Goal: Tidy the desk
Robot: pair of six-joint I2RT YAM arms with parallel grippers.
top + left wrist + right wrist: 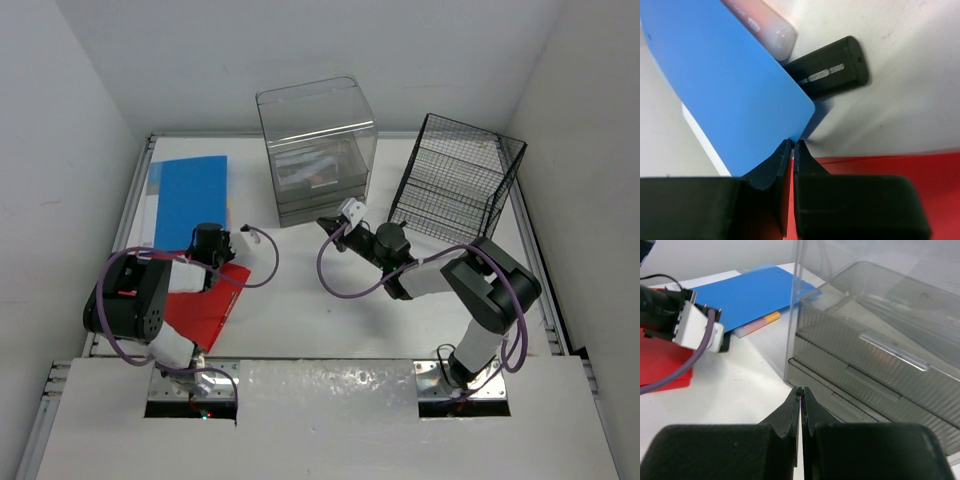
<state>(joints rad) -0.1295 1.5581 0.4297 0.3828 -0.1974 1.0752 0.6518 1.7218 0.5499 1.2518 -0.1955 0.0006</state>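
The white desk [300, 310] holds a blue folder [190, 200] at the back left and a red folder [208, 310] in front of it. My left gripper [229, 240] is at the blue folder's near right corner. In the left wrist view its jaws [793, 143] are shut on the edge of the blue folder [730, 90], with the red folder [880, 165] below. My right gripper [328, 224] is shut and empty. In the right wrist view it [800, 390] sits well above the desk, just before the near corner of the clear drawer box [875, 355].
A clear drawer box [318, 150] stands at the back centre and a black wire rack [455, 180] at the back right. A black stick-shaped object [832, 72] and a pinkish pen-like item [767, 27] lie partly under the blue folder. Purple cables loop beside both wrists.
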